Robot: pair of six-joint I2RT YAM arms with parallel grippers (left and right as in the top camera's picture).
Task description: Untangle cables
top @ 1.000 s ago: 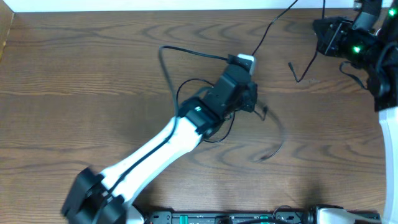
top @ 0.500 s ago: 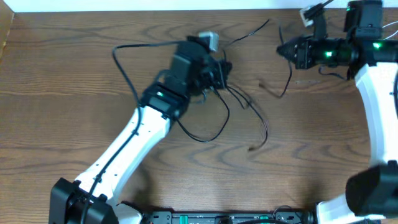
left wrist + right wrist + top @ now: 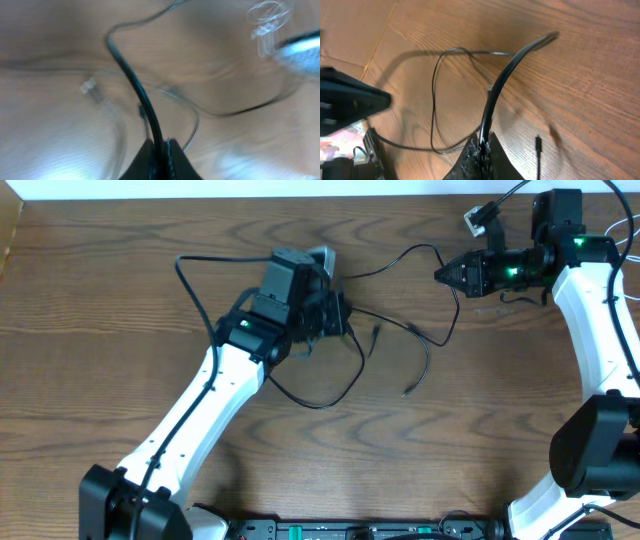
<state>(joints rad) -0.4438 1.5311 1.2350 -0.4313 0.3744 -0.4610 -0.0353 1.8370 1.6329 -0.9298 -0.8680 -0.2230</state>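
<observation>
Cables [image 3: 428, 360] lay on the table [image 3: 90, 330] — in the last sec the left gripper [image 3: 160, 147] and right gripper [image 3: 481, 146], each pinching a black one, had swung leftward, spreading its loops; tangle prob. looser, not undone.

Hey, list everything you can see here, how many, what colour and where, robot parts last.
table: one, brown wood, under everything.
black cables: more than one, thin, looped across the table's middle, pinched at both grippers.
white cable: one pale, blurred strand with a small plug, in left wrist view and at the overhead view's right edge.
left arm: one, white and black, bottom left to centre.
right arm: one, white and black, right edge.
left gripper: one, black, shut on black cable.
right gripper: one, black, shut on black cable.
</observation>
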